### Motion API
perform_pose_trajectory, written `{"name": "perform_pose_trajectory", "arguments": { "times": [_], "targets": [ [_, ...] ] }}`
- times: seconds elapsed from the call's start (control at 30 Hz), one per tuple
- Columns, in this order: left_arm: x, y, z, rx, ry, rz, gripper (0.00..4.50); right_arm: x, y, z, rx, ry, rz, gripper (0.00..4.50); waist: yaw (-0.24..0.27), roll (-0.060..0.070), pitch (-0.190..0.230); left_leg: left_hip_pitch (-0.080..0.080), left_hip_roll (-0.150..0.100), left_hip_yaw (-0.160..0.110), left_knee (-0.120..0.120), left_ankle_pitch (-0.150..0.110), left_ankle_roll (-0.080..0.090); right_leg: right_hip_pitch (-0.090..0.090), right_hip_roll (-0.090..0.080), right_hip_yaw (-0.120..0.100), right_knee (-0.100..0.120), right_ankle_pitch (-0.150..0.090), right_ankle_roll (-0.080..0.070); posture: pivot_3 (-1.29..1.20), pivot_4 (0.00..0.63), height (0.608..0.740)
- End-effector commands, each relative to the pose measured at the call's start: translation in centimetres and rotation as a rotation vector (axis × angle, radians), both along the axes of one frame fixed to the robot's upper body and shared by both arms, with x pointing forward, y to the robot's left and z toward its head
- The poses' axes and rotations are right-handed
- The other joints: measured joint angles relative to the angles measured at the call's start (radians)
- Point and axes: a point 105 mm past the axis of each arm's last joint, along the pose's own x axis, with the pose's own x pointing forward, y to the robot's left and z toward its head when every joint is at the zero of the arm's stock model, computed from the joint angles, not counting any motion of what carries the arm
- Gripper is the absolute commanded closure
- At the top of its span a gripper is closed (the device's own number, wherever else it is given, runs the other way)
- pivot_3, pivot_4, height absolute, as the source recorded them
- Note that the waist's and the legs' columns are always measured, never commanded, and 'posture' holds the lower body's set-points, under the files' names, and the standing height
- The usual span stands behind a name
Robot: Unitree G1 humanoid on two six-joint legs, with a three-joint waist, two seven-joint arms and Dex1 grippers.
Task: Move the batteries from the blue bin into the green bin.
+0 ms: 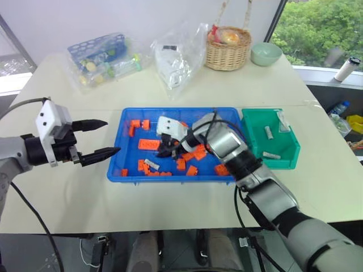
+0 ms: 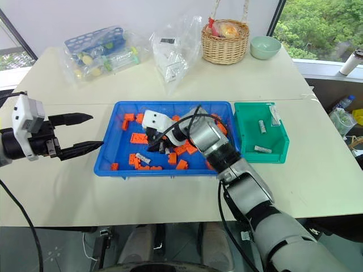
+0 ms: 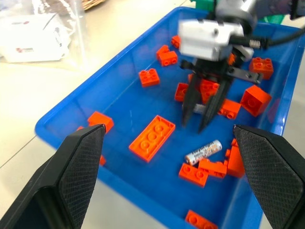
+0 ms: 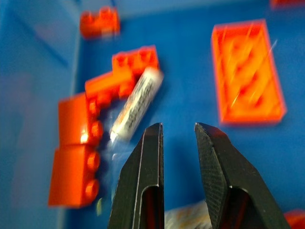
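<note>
1. Inside the blue bin (image 1: 127,122), the right hand (image 3: 204,110) hangs fingers-down among orange bricks (image 1: 148,144), its fingers a narrow gap apart and gripping nothing.
2. A loose battery (image 3: 203,151) lies flat just beside its tips, long axis slanted across the bin floor; I judge this hand far nearer.
3. The left hand (image 1: 105,137) hovers spread wide over the worktop (image 1: 68,187), outside the bin's left rim.
4. Two batteries (image 1: 269,132) already lie in the green bin (image 1: 286,161).

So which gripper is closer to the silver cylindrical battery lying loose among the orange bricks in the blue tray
The right. The right gripper hangs inside the blue tray just beside the battery; the left gripper is open, outside the tray's left rim.
</note>
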Motion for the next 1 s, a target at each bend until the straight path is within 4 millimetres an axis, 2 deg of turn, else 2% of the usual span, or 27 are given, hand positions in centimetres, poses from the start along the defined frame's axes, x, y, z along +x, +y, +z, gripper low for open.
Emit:
{"name": "perform_pose_trajectory", "arguments": {
  "times": [0.03, 0.2, 0.37, 0.5, 0.53, 0.57, 0.6, 0.63, 0.67, 0.73, 0.77, 0.9, 1.0],
  "targets": [
    [0.1, -0.2, 0.5, 0.014, -0.028, -0.025, 0.00, -0.8, 0.9, 0.4, 0.005, -0.030, 0.014, 3.43, 0.000, 0.000, 0.000, 0.000, 0.000, 0.000, 0.000, 0.000, 0.000, 0.000, 0.000, 0.000, 0.000, 0.000, 0.000, 0.00, 0.150, 0.736],
    [0.2, -0.6, 0.5, 0.014, -0.028, -0.050, 0.00, -1.1, 1.4, 0.0, 0.012, -0.020, -0.002, 3.43, 0.004, 0.000, 0.000, 0.000, 0.000, 0.000, 0.000, 0.000, 0.000, 0.000, 0.000, 0.000, 0.000, 0.000, 0.000, 0.00, 0.150, 0.736],
    [0.1, -0.6, 0.0, 0.032, -0.018, -0.071, 0.00, -1.3, 1.6, 0.7, 0.029, -0.035, 0.009, 3.43, 0.007, 0.000, 0.000, 0.000, 0.000, 0.000, 0.000, 0.000, 0.000, 0.000, 0.000, 0.000, 0.000, 0.000, 0.000, 0.00, 0.150, 0.736],
    [0.1, -0.7, 0.0, 0.028, -0.022, -0.073, 0.00, -0.4, 1.9, 2.2, 0.081, -0.070, -0.037, 3.43, 0.006, 0.000, 0.000, 0.000, 0.000, 0.000, 0.000, 0.000, 0.000, 0.000, 0.000, 0.000, 0.000, 0.000, 0.000, 0.00, 0.150, 0.736],
    [0.1, -0.8, -0.1, 0.027, -0.022, -0.077, 0.00, -0.5, 2.0, 2.5, 0.089, -0.070, -0.032, 2.95, 0.006, 0.000, 0.000, 0.000, 0.000, 0.000, 0.000, 0.000, 0.000, 0.000, 0.000, 0.000, 0.000, 0.000, 0.000, 0.00, 0.150, 0.736],
    [0.1, -0.8, -0.1, 0.026, -0.020, -0.081, 0.00, -0.7, 2.1, 2.7, 0.093, -0.069, -0.024, 2.76, 0.006, 0.000, 0.000, 0.000, 0.000, 0.000, 0.000, 0.000, 0.000, 0.000, 0.000, 0.000, 0.000, 0.000, 0.000, 0.00, 0.150, 0.736],
    [0.0, -0.9, -0.2, 0.028, -0.018, -0.086, 0.00, -1.0, 2.2, 2.7, 0.094, -0.068, -0.014, 2.37, 0.006, 0.000, 0.000, 0.000, 0.000, 0.000, 0.000, 0.000, 0.000, 0.000, 0.000, 0.000, 0.000, 0.000, 0.000, 0.00, 0.150, 0.736],
    [0.0, -0.9, -0.2, 0.029, -0.017, -0.089, 0.00, -1.3, 2.2, 2.7, 0.093, -0.068, -0.006, 1.82, 0.006, 0.000, 0.000, 0.000, 0.000, 0.000, 0.000, 0.000, 0.000, 0.000, 0.000, 0.000, 0.000, 0.000, 0.000, 0.00, 0.150, 0.736],
    [-0.1, -0.9, -0.2, 0.030, -0.016, -0.091, 0.00, -1.6, 2.3, 2.5, 0.090, -0.065, 0.002, 1.46, 0.006, 0.000, 0.000, 0.000, 0.000, 0.000, 0.000, 0.000, 0.000, 0.000, 0.000, 0.000, 0.000, 0.000, 0.000, 0.00, 0.150, 0.736],
    [0.0, -0.9, -0.3, 0.031, -0.016, -0.093, 0.00, -2.2, 2.6, 2.2, 0.088, -0.046, 0.013, 0.33, 0.006, 0.000, 0.000, 0.000, 0.000, 0.000, 0.000, 0.000, 0.000, 0.000, 0.000, 0.000, 0.000, 0.000, 0.000, 0.00, 0.150, 0.736],
    [0.0, -1.0, -0.3, 0.031, -0.017, -0.094, 0.00, -2.5, 2.7, 2.1, 0.089, -0.035, 0.015, 0.03, 0.006, 0.000, 0.000, 0.000, 0.000, 0.000, 0.000, 0.000, 0.000, 0.000, 0.000, 0.000, 0.000, 0.000, 0.000, 0.00, 0.150, 0.736],
    [0.1, -1.0, -0.2, 0.033, -0.020, -0.100, 0.00, -2.9, 3.1, 1.1, 0.082, -0.009, 0.007, 0.03, 0.006, 0.000, 0.000, 0.000, 0.000, 0.000, 0.000, 0.000, 0.000, 0.000, 0.000, 0.000, 0.000, 0.000, 0.000, 0.00, 0.150, 0.736],
    [0.2, -1.1, 0.0, 0.032, -0.024, -0.103, 0.00, -2.4, 2.9, 0.0, 0.065, -0.008, -0.012, 0.03, 0.006, -0.001, 0.000, 0.000, 0.000, 0.000, 0.000, 0.000, 0.000, 0.000, 0.000, 0.000, 0.000, 0.000, 0.000, 0.00, 0.150, 0.736]
  ]
}}
